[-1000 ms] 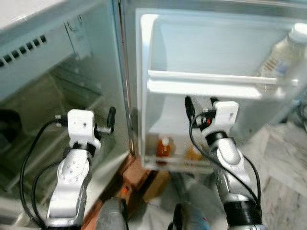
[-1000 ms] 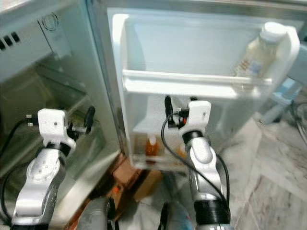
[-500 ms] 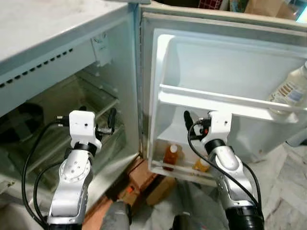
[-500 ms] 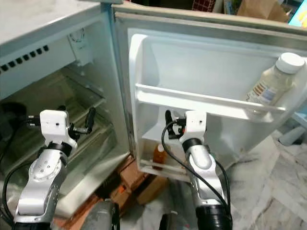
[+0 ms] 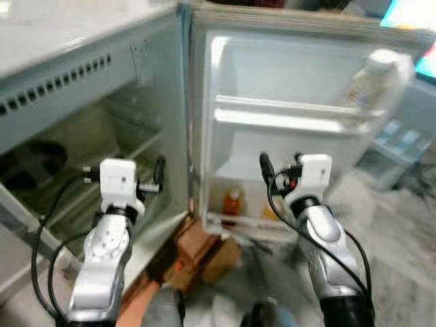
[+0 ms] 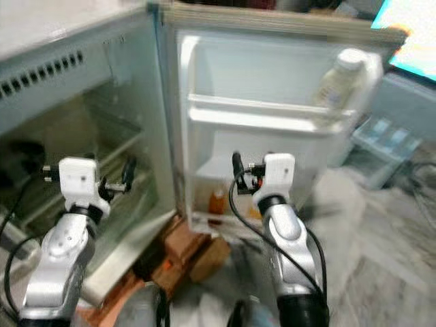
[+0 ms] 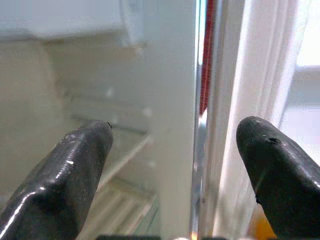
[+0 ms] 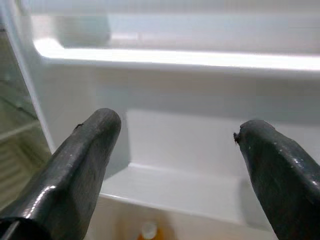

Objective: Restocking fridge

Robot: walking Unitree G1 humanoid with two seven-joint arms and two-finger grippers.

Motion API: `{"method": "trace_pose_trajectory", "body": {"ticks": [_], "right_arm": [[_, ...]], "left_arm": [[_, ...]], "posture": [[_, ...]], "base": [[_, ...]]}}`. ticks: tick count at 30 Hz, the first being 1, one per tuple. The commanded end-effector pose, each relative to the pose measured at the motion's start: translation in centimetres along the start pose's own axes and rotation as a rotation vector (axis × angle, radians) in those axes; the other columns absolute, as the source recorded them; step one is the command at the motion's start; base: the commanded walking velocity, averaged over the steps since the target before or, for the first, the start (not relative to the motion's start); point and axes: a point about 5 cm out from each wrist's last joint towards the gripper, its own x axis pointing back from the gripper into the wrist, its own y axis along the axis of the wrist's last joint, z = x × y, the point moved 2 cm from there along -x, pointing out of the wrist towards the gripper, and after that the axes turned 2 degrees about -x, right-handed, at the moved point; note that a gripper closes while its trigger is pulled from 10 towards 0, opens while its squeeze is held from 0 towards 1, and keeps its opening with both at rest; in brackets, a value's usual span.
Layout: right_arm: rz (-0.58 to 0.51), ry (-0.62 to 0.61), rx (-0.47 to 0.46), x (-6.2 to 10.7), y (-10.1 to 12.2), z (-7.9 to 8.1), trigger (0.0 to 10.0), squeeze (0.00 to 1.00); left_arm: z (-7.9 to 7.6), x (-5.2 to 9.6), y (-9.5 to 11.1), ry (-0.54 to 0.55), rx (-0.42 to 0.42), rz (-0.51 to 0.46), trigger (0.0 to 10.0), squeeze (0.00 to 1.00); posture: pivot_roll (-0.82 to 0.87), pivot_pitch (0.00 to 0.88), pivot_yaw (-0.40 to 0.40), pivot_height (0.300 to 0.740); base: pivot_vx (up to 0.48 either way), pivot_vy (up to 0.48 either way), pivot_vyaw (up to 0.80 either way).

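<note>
both grippers are empty with fingers spread apart; the right gripper [image 6: 251, 165] is raised in front of the open fridge door [image 6: 272, 82], the nearer arm to its shelves, and the left gripper [image 6: 114, 178] faces the fridge [image 5: 61, 102] interior. an orange bottle [image 5: 232, 202] stands upright in the door's bottom shelf, below and beyond the right fingers. a pale bottle [image 6: 337, 80] leans at the top shelf's right end; its label is too blurred to read.

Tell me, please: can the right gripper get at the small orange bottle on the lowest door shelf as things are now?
Probably yes. The right gripper is open and faces the open fridge door, with the orange bottle just below it. Nothing stands between them, though the shelf rail hides the bottle's base.
</note>
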Motion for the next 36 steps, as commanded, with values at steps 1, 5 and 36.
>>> {"method": "trace_pose_trajectory", "body": {"ticks": [1,5,36], "right_arm": [[-0.037,-0.003,0.005,-0.5,1.0,0.0,10.0,0.00],[-0.042,-0.001,0.002,-0.6,1.1,0.0,10.0,0.00],[-0.071,0.028,-0.010,-1.1,1.4,1.3,10.0,0.00]], "left_arm": [[0.0,0.3,-0.4,0.000,-0.001,0.011,10.0,0.00],[0.1,0.3,-0.2,-0.010,-0.008,0.000,10.0,0.00],[-0.9,0.0,0.4,-0.074,-0.026,-0.020,10.0,0.00]], "posture": [[0.13,0.000,-0.040,0.740],[0.13,0.000,-0.039,0.740],[0.13,0.000,-0.040,0.740]], "base": [[0.000,0.000,0.00],[0.000,0.000,0.00],[0.225,-0.287,-0.46]]}}
